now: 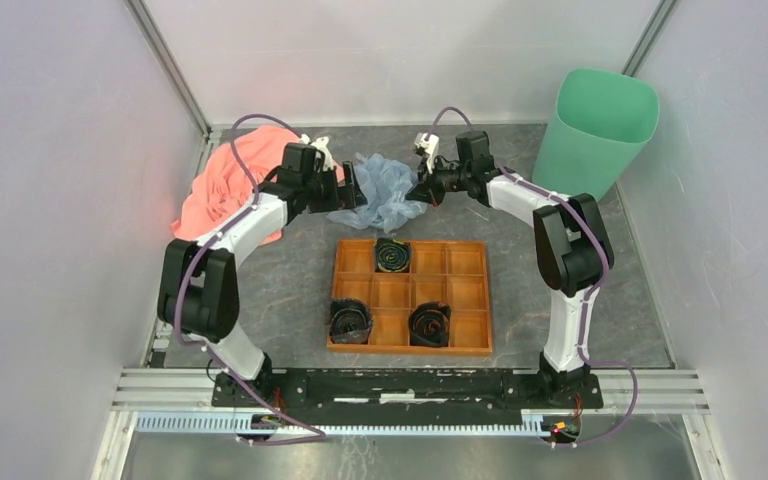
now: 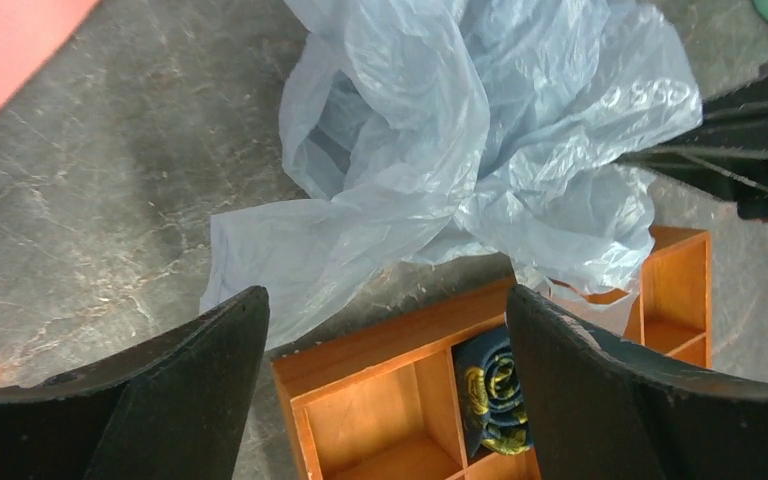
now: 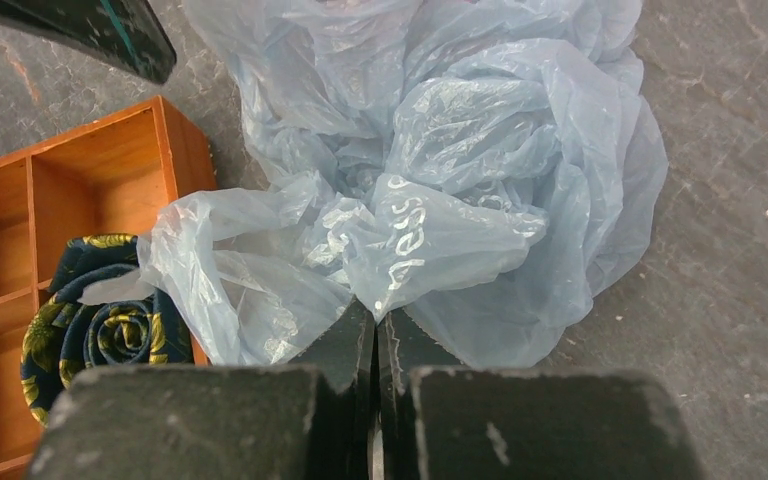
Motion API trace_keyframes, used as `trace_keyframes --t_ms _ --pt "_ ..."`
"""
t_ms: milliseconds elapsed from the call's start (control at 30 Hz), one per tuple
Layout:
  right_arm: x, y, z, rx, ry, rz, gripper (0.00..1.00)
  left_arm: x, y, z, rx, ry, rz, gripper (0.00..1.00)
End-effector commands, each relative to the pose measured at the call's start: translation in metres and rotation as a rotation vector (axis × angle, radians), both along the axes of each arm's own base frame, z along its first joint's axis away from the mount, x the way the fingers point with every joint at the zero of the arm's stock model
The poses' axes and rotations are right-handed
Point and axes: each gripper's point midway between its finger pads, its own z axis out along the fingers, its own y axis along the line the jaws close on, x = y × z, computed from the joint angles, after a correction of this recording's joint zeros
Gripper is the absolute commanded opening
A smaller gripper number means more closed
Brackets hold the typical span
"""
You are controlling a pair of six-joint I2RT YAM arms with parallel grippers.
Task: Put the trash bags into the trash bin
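Observation:
The pale blue trash bag lies crumpled on the table behind the wooden tray, between my two grippers. It fills the left wrist view and the right wrist view, where faint white lettering shows. My right gripper is shut on a fold at the bag's right edge; its fingertips pinch the plastic. My left gripper is open and empty at the bag's left side, its fingers spread by the tray's back-left corner. The mint-green trash bin stands at the back right, apart from both grippers.
An orange-brown wooden compartment tray sits mid-table and holds three dark coiled rolls. One roll shows in the left wrist view. A salmon-pink cloth lies at the back left. White walls enclose the table.

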Motion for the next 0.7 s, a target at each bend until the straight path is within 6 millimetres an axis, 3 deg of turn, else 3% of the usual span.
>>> trace_keyframes --t_ms 0,133,267,400,467,533,600,667 --pt "0.012 0.006 0.035 0.011 -0.091 0.024 0.00 0.004 -0.009 0.002 0.009 0.018 -0.046 0.90" --pt "0.012 0.005 0.040 0.007 -0.109 0.029 0.00 0.012 0.012 -0.019 0.133 0.089 0.039 0.80" --pt "0.013 0.004 0.042 -0.004 -0.126 0.034 0.00 0.012 0.011 -0.022 0.133 0.107 0.035 0.66" --pt "0.030 -0.004 0.039 -0.058 -0.163 -0.036 0.00 0.016 0.017 -0.008 0.152 0.059 0.050 0.16" --pt "0.061 -0.025 0.034 -0.152 -0.200 -0.221 0.00 0.018 0.022 0.006 0.163 0.002 0.072 0.03" --pt "0.100 -0.071 0.032 -0.289 -0.244 -0.542 0.00 0.018 0.029 0.024 0.163 -0.073 0.105 0.02" --pt "0.118 -0.111 0.036 -0.407 -0.299 -0.751 0.01 0.016 0.033 0.050 0.140 -0.168 0.130 0.02" --pt "0.124 -0.134 0.042 -0.478 -0.332 -0.862 0.16 0.011 0.033 0.066 0.111 -0.233 0.131 0.02"
